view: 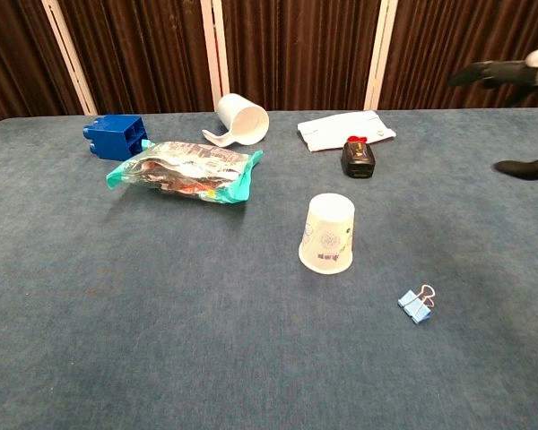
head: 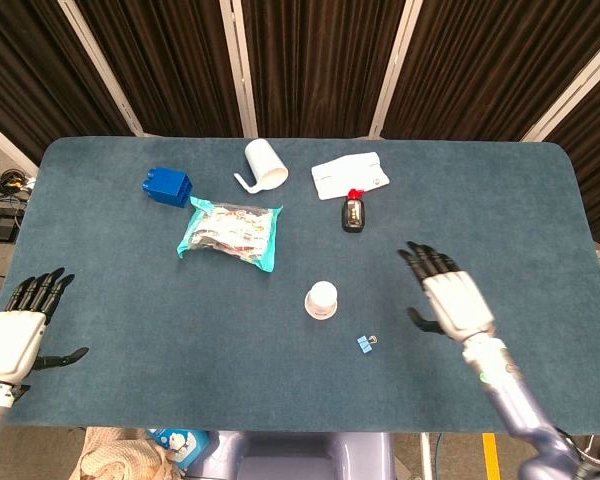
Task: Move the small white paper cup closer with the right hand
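Head view: small white paper cup (head: 321, 299) stands upside down mid-bench. Right robot hand (head: 450, 298) hovers to its right, fingers spread, empty, well apart from it. Approach step; next it must reach left and close around the cup.

A blue-carpeted tabletop (head: 500, 200) carries a scatter of odds and ends. At the back a white mug (head: 264, 164) lies on its side, with a blue block (head: 168, 186) off to its left and a teal snack packet (head: 230, 234) in front. A folded white cloth (head: 350, 174) touches a small black bottle (head: 353, 213). A blue binder clip (head: 365, 343) sits nearest.
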Robot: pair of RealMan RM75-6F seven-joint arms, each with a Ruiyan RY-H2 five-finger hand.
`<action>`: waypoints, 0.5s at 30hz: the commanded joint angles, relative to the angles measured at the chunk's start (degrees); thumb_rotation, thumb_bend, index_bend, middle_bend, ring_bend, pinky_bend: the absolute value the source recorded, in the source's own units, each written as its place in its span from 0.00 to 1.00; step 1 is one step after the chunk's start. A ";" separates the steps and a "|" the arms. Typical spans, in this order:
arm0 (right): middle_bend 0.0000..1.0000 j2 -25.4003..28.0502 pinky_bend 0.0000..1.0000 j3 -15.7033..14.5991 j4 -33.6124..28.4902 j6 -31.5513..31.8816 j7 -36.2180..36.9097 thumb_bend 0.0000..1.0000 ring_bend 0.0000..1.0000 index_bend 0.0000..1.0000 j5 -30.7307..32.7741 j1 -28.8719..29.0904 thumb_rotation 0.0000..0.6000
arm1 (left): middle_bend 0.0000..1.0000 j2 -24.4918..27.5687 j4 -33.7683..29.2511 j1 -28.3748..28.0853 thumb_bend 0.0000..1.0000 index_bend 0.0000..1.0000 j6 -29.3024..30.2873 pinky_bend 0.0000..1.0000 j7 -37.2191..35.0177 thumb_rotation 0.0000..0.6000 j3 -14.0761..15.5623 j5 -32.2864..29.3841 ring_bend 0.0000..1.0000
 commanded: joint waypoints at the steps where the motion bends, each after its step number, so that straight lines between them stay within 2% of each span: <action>1: 0.00 -3.38 0.15 1.32 0.18 -1.99 -2.42 0.36 0.00 0.00 3.47 3.34 1.00 | 0.00 0.25 -0.01 0.08 0.04 0.00 -0.41 0.04 -0.40 1.00 -0.36 -0.34 0.00; 6: 0.00 -7.50 0.15 2.20 0.93 -4.52 -3.87 0.36 0.00 0.00 7.48 7.51 1.00 | 0.00 0.71 -0.08 0.23 0.04 0.00 -1.16 0.04 -1.39 1.00 -1.02 -1.24 0.00; 15: 0.01 -12.77 0.15 1.13 4.26 -7.12 -7.53 0.36 0.02 0.00 14.50 13.70 1.00 | 0.00 1.16 -0.10 0.45 0.04 0.00 -2.89 0.04 -1.99 1.00 -1.92 -2.30 0.00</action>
